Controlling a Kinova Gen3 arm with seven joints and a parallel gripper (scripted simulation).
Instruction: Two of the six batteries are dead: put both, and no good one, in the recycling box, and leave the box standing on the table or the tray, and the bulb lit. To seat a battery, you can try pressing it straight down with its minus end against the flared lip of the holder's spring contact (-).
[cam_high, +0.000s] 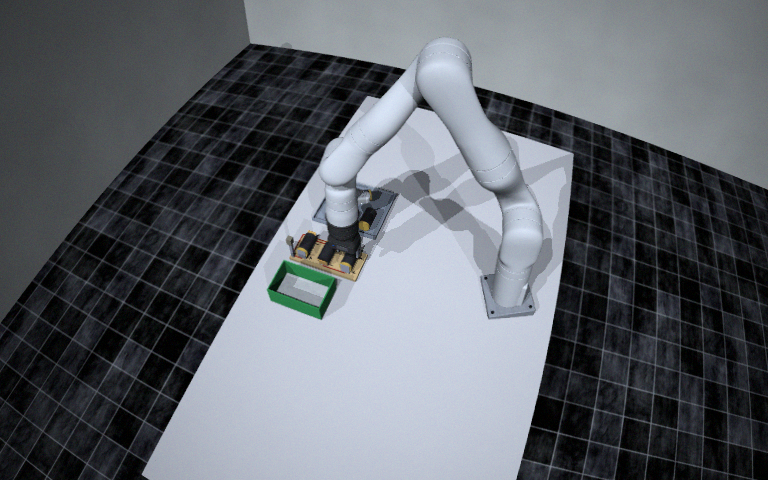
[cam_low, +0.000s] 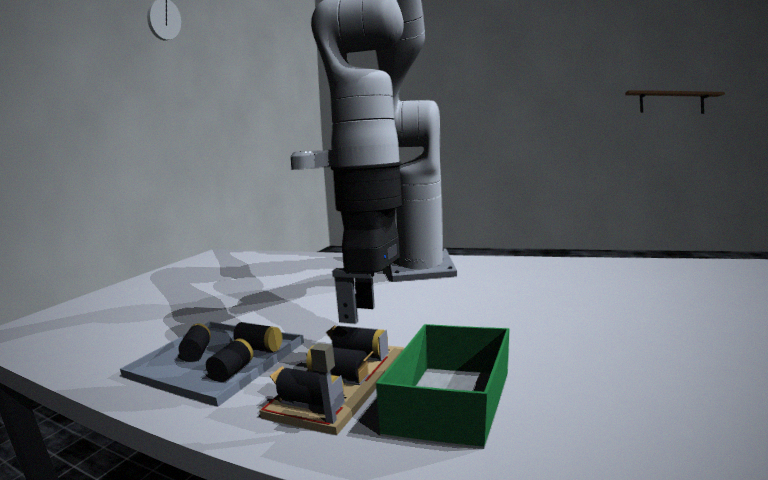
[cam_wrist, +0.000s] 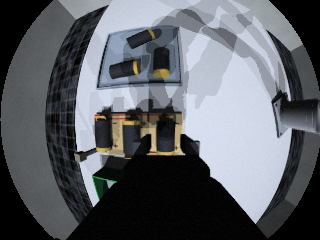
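Holder base (cam_low: 351, 408): pale, wood-like, matt board edged in red. Batteries (cam_low: 229, 360): matt black bodies with dull yellow, perhaps metallic, end caps, on a smooth grey tray (cam_low: 164, 376). Recycling box (cam_low: 436, 410): plain matt green walls; arm (cam_low: 362, 121): smooth satin grey shell.

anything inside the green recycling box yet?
No batteries visible: the green recycling box shows only bare table through its open floor. Its near wall hides the nearest strip inside in the exterior view.

Grey walls (cam_low: 566, 169), dark tiled floor (cam_high: 113, 226), wall shelf (cam_low: 673, 93), round clock (cam_low: 164, 19)
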